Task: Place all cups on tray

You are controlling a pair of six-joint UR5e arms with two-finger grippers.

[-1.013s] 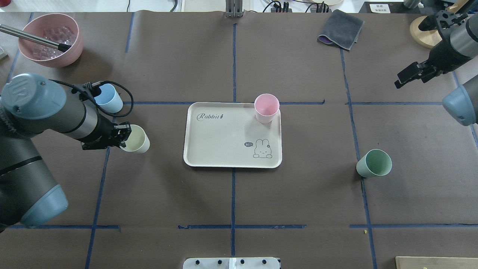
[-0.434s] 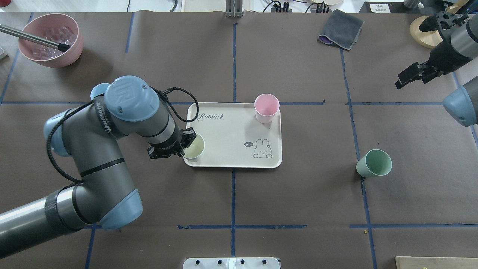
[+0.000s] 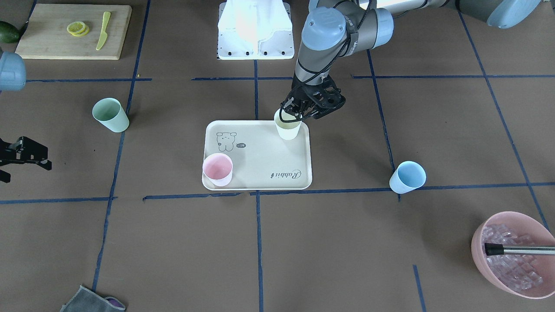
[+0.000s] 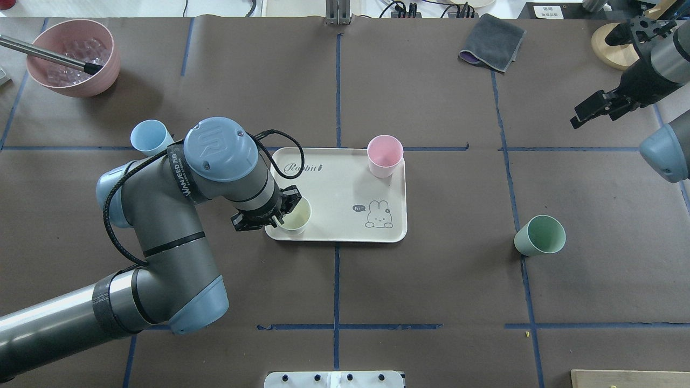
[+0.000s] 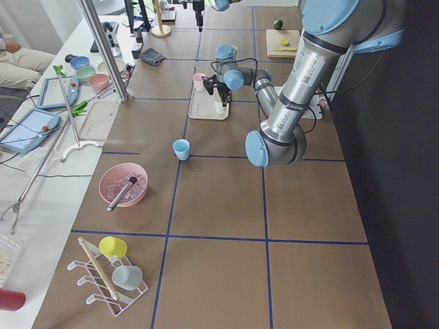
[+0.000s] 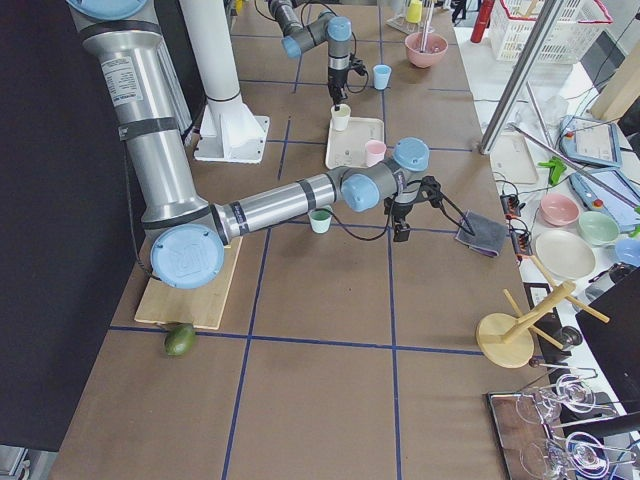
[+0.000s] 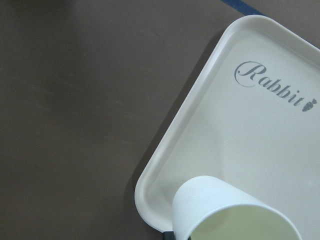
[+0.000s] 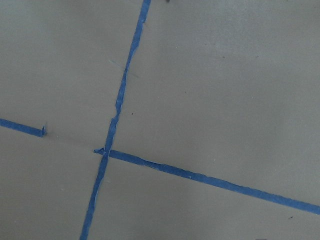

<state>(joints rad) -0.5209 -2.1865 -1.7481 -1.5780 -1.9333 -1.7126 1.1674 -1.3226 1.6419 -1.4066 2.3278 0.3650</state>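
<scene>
Inventory of lettering I am reading, overhead view:
1. "Rabbit" script (image 4: 303,168), sitting at 10 o'clock on the tray (image 4: 323,194).
2. "hi~" in a dark speech bubble (image 4: 359,208), sitting at 4 o'clock on the tray.
3. "WANJEED", as I am making it out, running along a black band (image 4: 180,175) on the left arm (image 4: 161,226).
4. "UR" showing on that arm's blue joint cap (image 4: 218,148).

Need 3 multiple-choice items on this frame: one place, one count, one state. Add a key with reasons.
1. Where is the blue cup?
A) on the tray
B) in the left gripper
C) on the table, off the tray

2. How many cups stand off the tray?
A) one
B) two
C) three

3. The left gripper is:
A) shut on the cream cup
B) open, empty
C) shut on the blue cup

Key:
1C, it stands on the table apart from the tray.
2B, the blue cup and the green cup.
3A, it pinches the cream cup's rim at the tray's corner.
</scene>
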